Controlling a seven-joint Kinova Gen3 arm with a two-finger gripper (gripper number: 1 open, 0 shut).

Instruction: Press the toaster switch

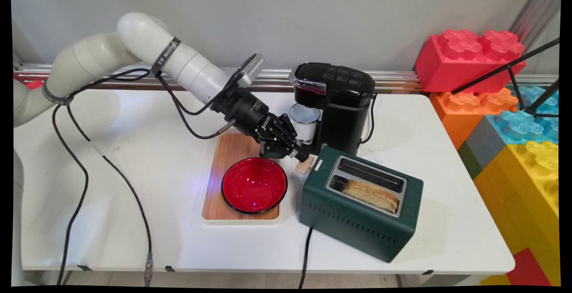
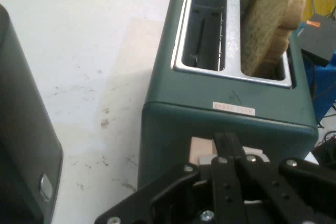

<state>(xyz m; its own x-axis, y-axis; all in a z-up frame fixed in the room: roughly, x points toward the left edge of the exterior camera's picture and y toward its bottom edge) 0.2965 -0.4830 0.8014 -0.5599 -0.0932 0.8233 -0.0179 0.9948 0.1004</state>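
gripper on the toaster's lever

we see the gripper [image 1: 300, 153] low at the end face of the dark green toaster [image 1: 360, 203], its fingers drawn together against the pale tan lever [image 1: 305, 165] that sticks out of that face. in the hand view the fingers [image 2: 227, 148] meet over the lever [image 2: 202, 149], so we read the gripper as clenched on it (the pads themselves are partly hidden behind the linkage).

the toaster sits on the white counter [image 1: 134, 172], turned at an angle, with two slots on top. a slice of bread [image 1: 371, 194] stands in the slot nearer the counter's front edge, its crust rising above the rim; the other slot holds nothing we can make out. a black cord [image 1: 304, 257] runs from the toaster's near corner over the counter's front edge.

just behind the gripper stands a black coffee machine [image 1: 342, 101] with a white mug [image 1: 304, 121] under its spout. to the gripper's left, a red bowl [image 1: 254, 185] rests on a wooden tray [image 1: 228, 154] with a pale rim. large coloured building blocks [image 1: 514, 119] are stacked off the counter's right end.
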